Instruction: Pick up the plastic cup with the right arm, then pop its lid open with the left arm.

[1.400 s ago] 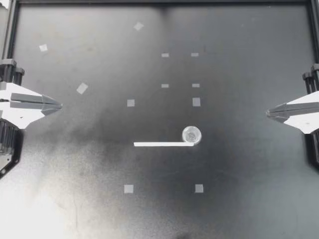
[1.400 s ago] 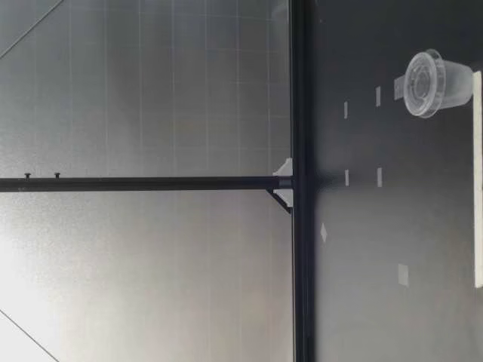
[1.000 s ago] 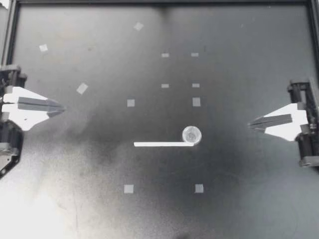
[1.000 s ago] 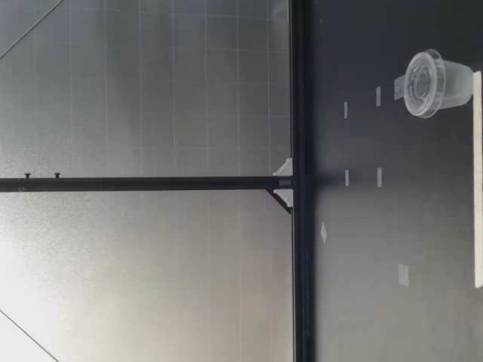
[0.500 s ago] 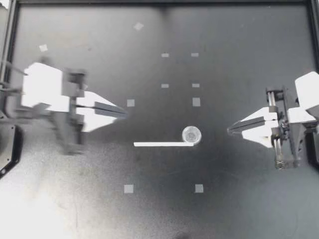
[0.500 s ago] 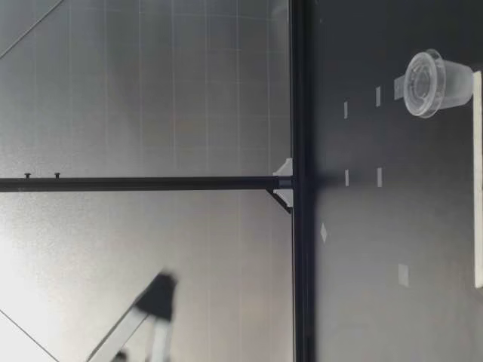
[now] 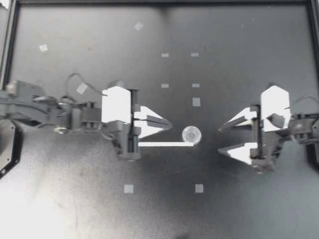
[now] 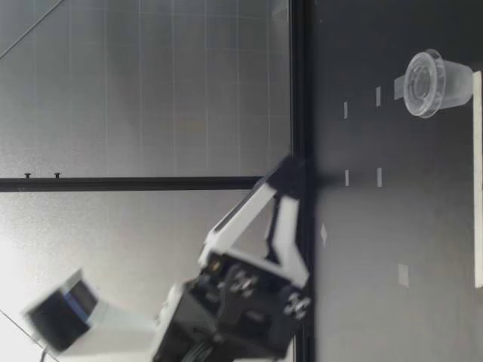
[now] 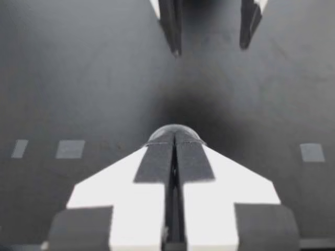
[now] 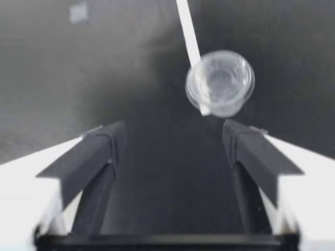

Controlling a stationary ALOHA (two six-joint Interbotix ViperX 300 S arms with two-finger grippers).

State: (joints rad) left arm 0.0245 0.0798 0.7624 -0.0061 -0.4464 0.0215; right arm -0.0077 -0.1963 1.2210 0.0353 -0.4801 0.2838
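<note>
The cup stands upright on the table, at the end of a white strip, between the two grippers. The left gripper has its fingers pressed together, tips near the cup but apart from it. The right gripper faces it from the other side, fingers spread wide, holding nothing. From the right wrist the cup sits just ahead of the gap. From the left wrist it seems hidden behind the tips, though I can't be sure.

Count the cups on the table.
1. The cup stands at the white strip's end, between my shut left gripper and my open right gripper, touching neither. The arms hide no other.
</note>
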